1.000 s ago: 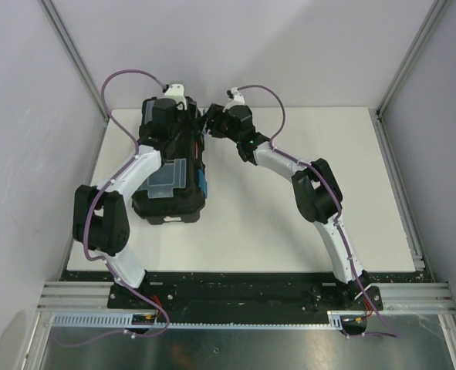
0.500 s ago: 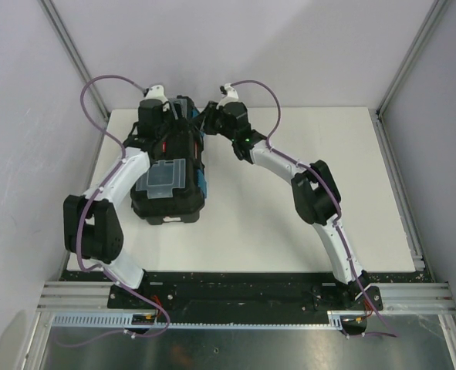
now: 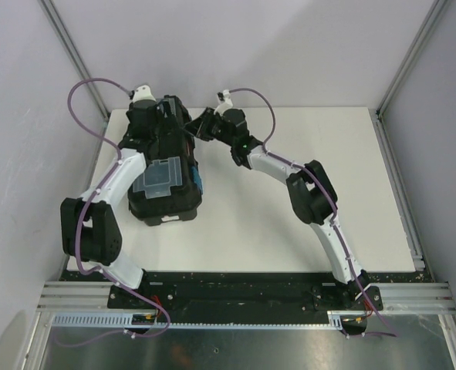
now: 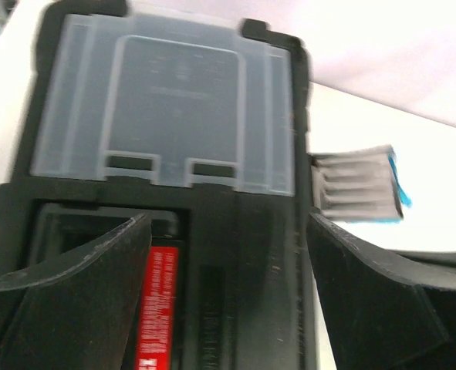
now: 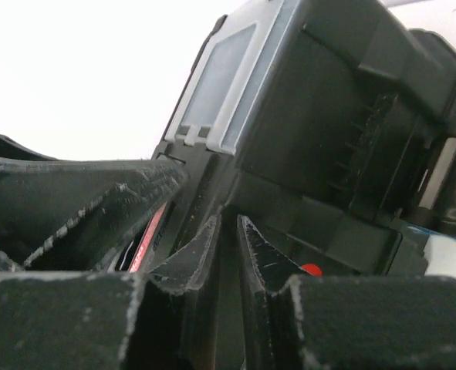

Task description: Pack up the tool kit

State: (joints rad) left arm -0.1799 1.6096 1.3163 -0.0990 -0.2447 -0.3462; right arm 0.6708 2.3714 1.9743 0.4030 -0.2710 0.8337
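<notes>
The black toolbox (image 3: 166,202) lies at the table's far left, lid up, with a clear lid compartment (image 3: 160,176) and a blue latch (image 3: 199,185) on its right side. My left gripper (image 3: 160,137) hangs over its far half. In the left wrist view it (image 4: 228,223) is open, with fingers wide apart over the red-marked handle (image 4: 157,308), and the clear compartment (image 4: 166,100) and latch (image 4: 359,185) lie beyond. My right gripper (image 3: 197,127) is shut and empty, tips (image 5: 228,220) at the toolbox's (image 5: 320,100) far right end. No screwdrivers are in view.
The white table (image 3: 305,231) stretches to the right of the toolbox. The grey left wall (image 3: 27,154) and a metal corner post (image 3: 77,58) stand close to the box. The back wall lies just behind both grippers.
Both grippers have moved left. The toolbox's far end has swung left with them, so the box now lies slightly turned.
</notes>
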